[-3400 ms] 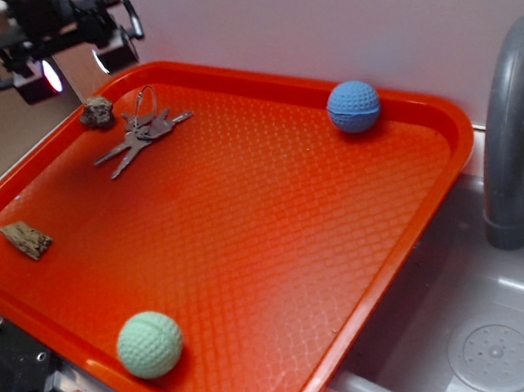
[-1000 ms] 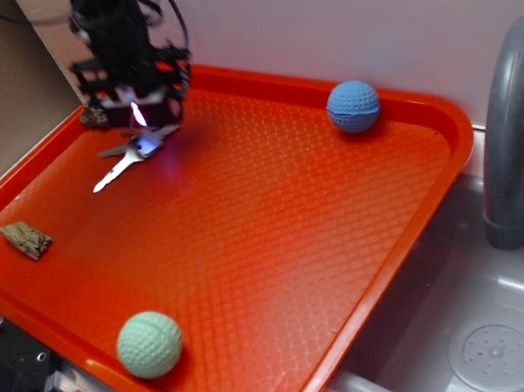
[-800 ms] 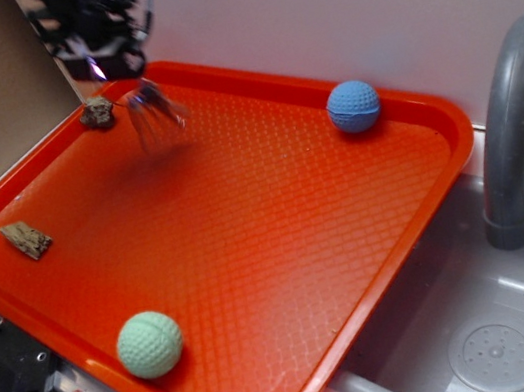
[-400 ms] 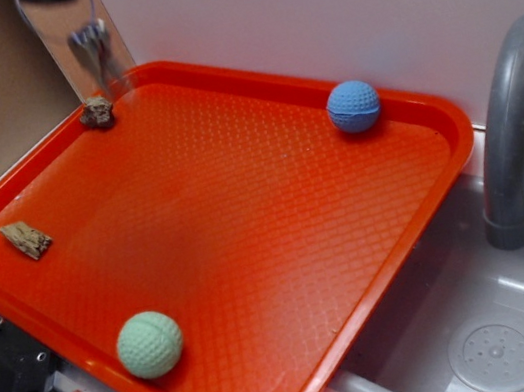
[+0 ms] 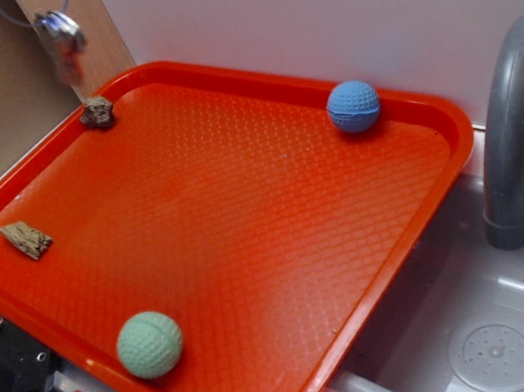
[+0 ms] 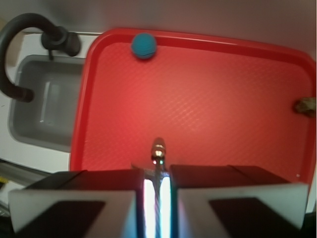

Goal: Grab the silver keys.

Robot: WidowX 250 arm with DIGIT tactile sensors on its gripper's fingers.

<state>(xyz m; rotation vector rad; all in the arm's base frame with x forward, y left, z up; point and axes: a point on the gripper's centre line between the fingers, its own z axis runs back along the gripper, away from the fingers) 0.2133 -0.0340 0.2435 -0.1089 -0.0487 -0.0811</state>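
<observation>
The silver keys (image 5: 63, 43) hang blurred in the air at the top left of the exterior view, high above the orange tray's (image 5: 274, 377) far left corner. The gripper itself is out of that view above the frame edge. In the wrist view my gripper (image 6: 156, 173) is shut on the silver keys (image 6: 158, 151), which stick out as a thin edge between the two fingers (image 6: 99, 196), far above the tray (image 6: 79, 124).
On the tray lie a small brown rock (image 5: 97, 112) at the far left corner, a tan wood chip (image 5: 26, 240) at the left, a green golf ball (image 5: 150, 344) at the front and a blue golf ball (image 5: 354, 106) at the back. A grey sink (image 5: 490, 338) with a faucet (image 5: 515, 131) stands to the right.
The gripper came down on the keys, shut on them and lifted them off the tray. Over the last second they rose up and left, to the top left of the exterior view.
</observation>
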